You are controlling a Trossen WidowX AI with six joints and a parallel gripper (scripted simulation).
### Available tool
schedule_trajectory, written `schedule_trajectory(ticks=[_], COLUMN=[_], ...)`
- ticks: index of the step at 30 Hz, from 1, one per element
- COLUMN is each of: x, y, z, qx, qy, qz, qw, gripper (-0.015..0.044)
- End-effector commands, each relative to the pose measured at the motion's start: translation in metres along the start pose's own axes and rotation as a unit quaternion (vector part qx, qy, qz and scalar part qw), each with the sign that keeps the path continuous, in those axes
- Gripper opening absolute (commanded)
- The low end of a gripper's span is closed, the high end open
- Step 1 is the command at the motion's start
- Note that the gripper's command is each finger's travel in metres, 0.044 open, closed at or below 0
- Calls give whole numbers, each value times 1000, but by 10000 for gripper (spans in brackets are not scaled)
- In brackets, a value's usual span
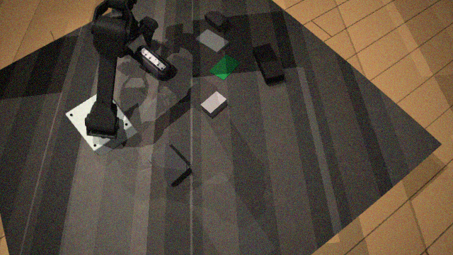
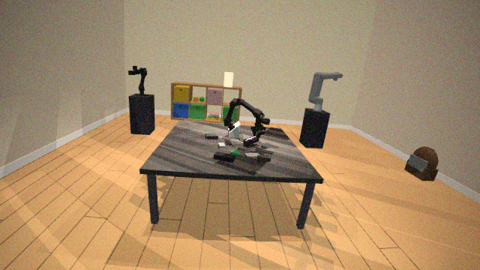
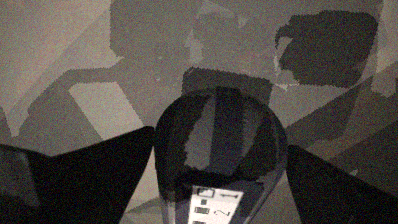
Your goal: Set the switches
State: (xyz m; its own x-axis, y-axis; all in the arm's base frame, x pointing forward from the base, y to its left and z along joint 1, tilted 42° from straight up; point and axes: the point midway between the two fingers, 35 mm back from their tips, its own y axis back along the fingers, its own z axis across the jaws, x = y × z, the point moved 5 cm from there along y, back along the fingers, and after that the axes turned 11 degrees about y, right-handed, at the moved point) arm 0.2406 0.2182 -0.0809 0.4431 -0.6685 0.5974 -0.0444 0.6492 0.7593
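Black material formed the long block (image 1: 269, 65) (image 2: 223, 156) near the front edge of the tabletop (image 1: 283, 149) (image 2: 180, 166). A smaller dark block (image 1: 216, 20) (image 2: 264, 159) lay at the same end. Between them were a green card (image 1: 224, 66) (image 2: 235, 153) and a pale grey card (image 1: 212, 40) (image 2: 252, 154), both flat. Farther in sat a white-topped block (image 1: 214, 103) (image 2: 221, 144).

The controller unit (image 1: 166, 70) (image 2: 249, 142) (image 3: 220, 135) was found between the fingers (image 1: 150, 57) (image 2: 255, 140), label side up. The fingers stood wide apart, gripping the unit with one tip against each side. On the label (image 1: 153, 58) (image 3: 215, 206), numeral 1 was paired with an outlined square and numeral 2 with a filled one; the remaining squares could not be read. The switches were out of sight. Whether the unit touched the tabletop could not be determined.

Beyond, the black arm (image 1: 106, 78) (image 2: 249, 107) rose from a whitish base plate (image 1: 79, 111). A black arm (image 2: 142, 80) and a grey arm (image 2: 316, 88) stood on separate black pedestals behind the table. Farthest back, a wooden shelf unit (image 2: 205, 85) with coloured bins stood by the wall.
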Motion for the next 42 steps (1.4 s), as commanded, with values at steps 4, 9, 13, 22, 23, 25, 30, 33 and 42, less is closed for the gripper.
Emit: schedule_trajectory(ticks=[4,9,13,22,23,25,30,33,42], x=[5,7,9,14,14,16,18,20,26], y=[8,11,13,19,19,20,23,25,29], z=[0,1,1,2,2,3,3,3,5], qx=[2,2,2,2,2,2,2,2,2], qy=[-3,-3,-3,-3,-3,-3,-3,-3,-3], qz=[-2,-1,-1,-1,-1,-1,-1,-1,-1], qw=[1000,1000,1000,1000,1000,1000,1000,1000,1000], gripper=[336,336,336,336,336,336,336,336,336])
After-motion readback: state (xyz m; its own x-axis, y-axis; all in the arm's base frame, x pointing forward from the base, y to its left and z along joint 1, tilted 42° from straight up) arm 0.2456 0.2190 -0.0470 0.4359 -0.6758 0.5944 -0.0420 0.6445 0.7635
